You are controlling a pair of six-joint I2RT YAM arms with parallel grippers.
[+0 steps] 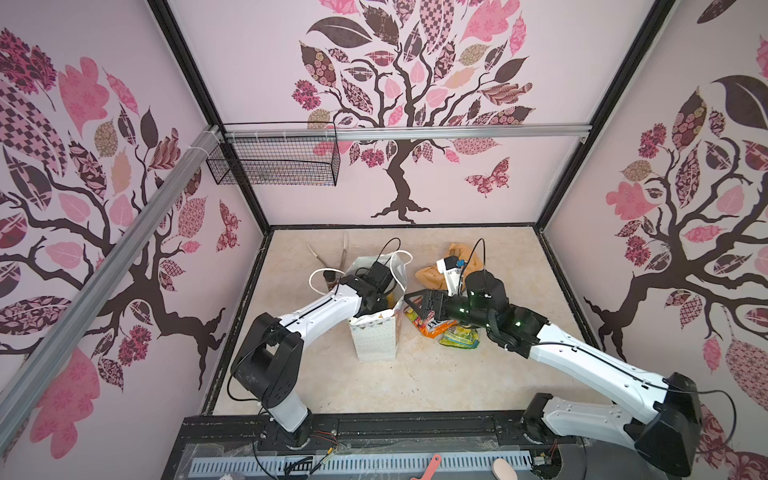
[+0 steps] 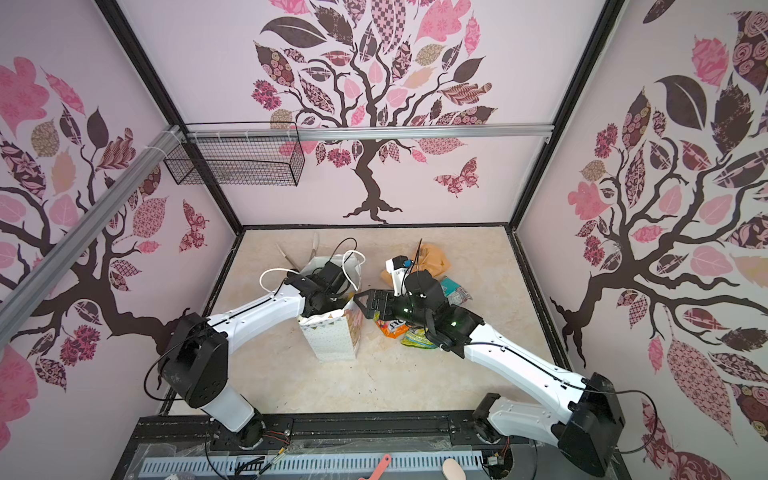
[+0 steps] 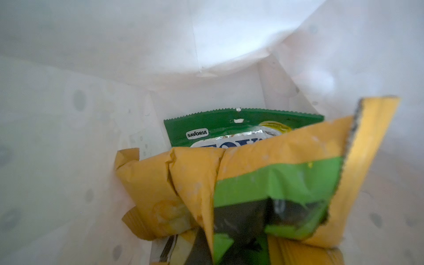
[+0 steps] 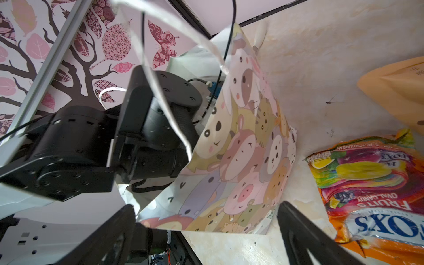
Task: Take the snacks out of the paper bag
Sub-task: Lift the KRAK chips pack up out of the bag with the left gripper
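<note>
Left wrist view puts us inside the paper bag (image 3: 68, 137), looking down its white walls. Two snacks lie there: a green packet (image 3: 206, 124) marked SAVORIA against the far wall, and in front of it a yellow-orange packet (image 3: 263, 165) with a green band, tilted up towards the lens and running out of the picture at its near end. We cannot see the left gripper's fingers in any view. It is fully closed and has the yellow-orange packet pinched. In both top views the left arm (image 1: 324, 303) reaches down through the mouth of the bag, which stands upright on the table (image 1: 415, 382) with its cord handles flopped outward. The right gripper (image 4: 206, 206) has its jaws spread wide and holds nothing. In the right wrist view its two dark fingers stand to either side of the bag's cartoon-animal face, and in a top view it sits just beside that side of the bag (image 1: 415, 305). Beyond it, out on the table, we see an orange-red FOX'S bag (image 4: 371, 195), a green-yellow bag (image 1: 459, 336) touching it, a large tan-orange packet (image 1: 432, 276) farther back, and a teal packet (image 2: 451, 286) partly hidden by the right arm.
</note>
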